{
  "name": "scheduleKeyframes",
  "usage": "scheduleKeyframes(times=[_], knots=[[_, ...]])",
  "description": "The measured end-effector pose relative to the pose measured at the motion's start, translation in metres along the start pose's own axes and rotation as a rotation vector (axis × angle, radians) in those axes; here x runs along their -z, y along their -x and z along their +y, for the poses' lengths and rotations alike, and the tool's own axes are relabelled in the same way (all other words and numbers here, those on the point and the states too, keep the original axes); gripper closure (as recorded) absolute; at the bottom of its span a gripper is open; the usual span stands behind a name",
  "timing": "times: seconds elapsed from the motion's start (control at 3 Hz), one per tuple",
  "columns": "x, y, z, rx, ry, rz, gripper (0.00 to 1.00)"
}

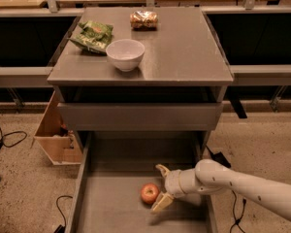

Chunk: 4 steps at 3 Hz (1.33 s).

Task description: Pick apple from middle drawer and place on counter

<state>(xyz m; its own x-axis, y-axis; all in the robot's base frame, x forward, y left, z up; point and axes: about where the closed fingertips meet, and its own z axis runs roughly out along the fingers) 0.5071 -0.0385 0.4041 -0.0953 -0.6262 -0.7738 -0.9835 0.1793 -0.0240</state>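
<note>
The apple (149, 193), small and red-orange, lies on the bare floor of the pulled-out middle drawer (111, 203), right of its middle. My gripper (161, 186) reaches into the drawer from the right on a white arm. Its two pale fingers are spread open, one finger (162, 170) behind and right of the apple, the other (161, 202) just in front of it at its right side. The apple sits at the mouth of the fingers, not clasped. The counter (179, 47) is the grey-brown top of the cabinet above.
On the counter stand a white bowl (125, 54), a green snack bag (93, 36) at the left and a brownish wrapped snack (143, 19) at the back. A shut drawer front (139, 116) overhangs the open drawer. A wooden box (56, 135) sits on the floor at left.
</note>
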Motion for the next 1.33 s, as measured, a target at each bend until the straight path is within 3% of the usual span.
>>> scheduleKeyframes(times=[0.33,0.67,1.33], knots=[[-0.021,-0.009,0.009,0.021,0.048,0.055,0.00],[-0.036,-0.011,0.014,0.035,0.085,0.080,0.18],[-0.053,-0.001,0.012,0.042,0.127,0.067,0.64]])
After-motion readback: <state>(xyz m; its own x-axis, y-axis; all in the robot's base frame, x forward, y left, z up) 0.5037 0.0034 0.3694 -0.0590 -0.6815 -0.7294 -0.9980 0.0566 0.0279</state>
